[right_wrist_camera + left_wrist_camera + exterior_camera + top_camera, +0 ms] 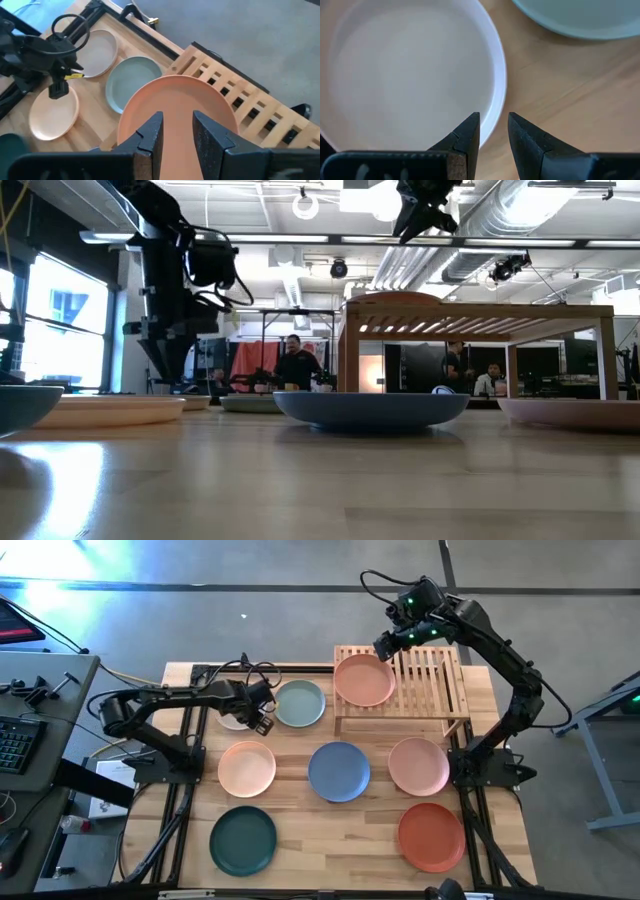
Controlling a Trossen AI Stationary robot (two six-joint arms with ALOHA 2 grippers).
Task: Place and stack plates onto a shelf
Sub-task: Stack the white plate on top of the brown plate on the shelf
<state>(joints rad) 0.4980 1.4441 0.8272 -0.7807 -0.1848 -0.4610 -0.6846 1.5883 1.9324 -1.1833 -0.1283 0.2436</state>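
While unfinished: one peach plate [364,679] on bamboo shelf [436,680], seven on tabletop [300,840]. Left gripper [493,131] parted over white plate's [410,75] rim; right gripper [176,131] parted, empty.

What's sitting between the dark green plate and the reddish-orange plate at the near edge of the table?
Nothing: in the high view, only bare wooden tabletop stretches between the dark green plate and the reddish-orange plate. The blue plate sits farther back.

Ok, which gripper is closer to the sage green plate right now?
Left. The left gripper hovers just beside the sage green plate, over the neighbouring white plate. The right gripper is farther off, above the peach plate on the shelf.
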